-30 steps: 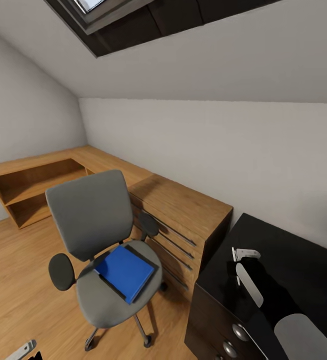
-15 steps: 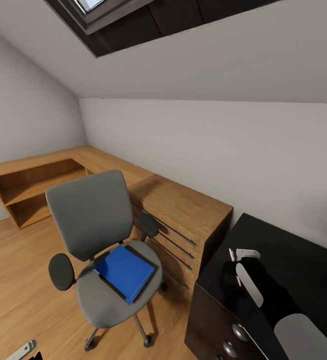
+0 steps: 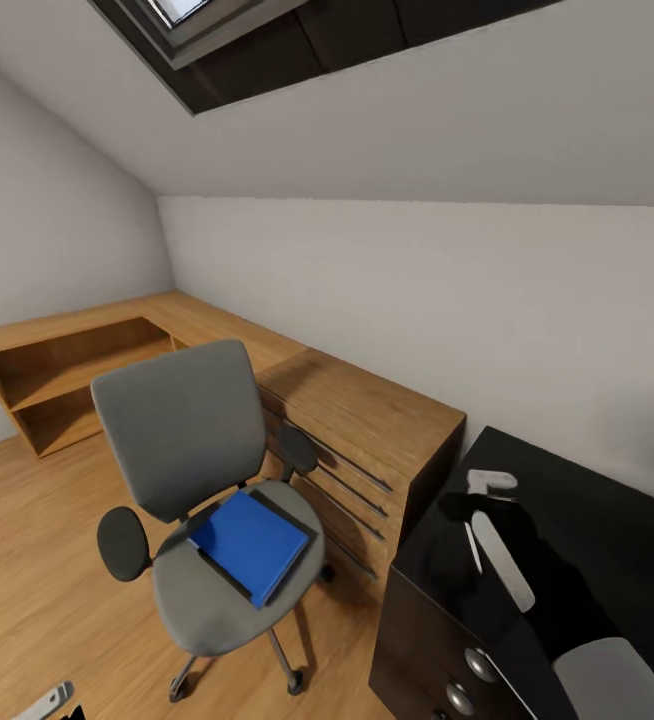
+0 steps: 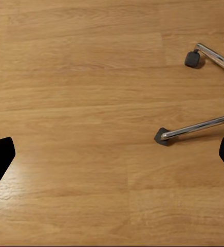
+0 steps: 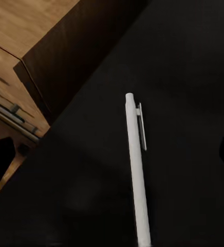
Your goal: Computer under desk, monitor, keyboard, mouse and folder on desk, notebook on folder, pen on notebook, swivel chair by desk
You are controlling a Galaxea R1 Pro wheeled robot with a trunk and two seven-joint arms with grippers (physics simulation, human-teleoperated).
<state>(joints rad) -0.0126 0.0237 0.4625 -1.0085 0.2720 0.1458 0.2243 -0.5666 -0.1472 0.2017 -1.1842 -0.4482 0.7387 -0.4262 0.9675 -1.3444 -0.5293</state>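
I see a low light-wood shelving counter point(image 3: 217, 335) along the white wall point(image 3: 417, 300), above a honey-toned plank floor point(image 4: 91, 103).

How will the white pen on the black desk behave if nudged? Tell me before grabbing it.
The pen is a slim round barrel lying flat on the glossy desk, so it probably rolls easily, though its side clip should stop it. It looks rigid and is likely light. The smooth plastic may slip unless pinched squarely across the barrel.
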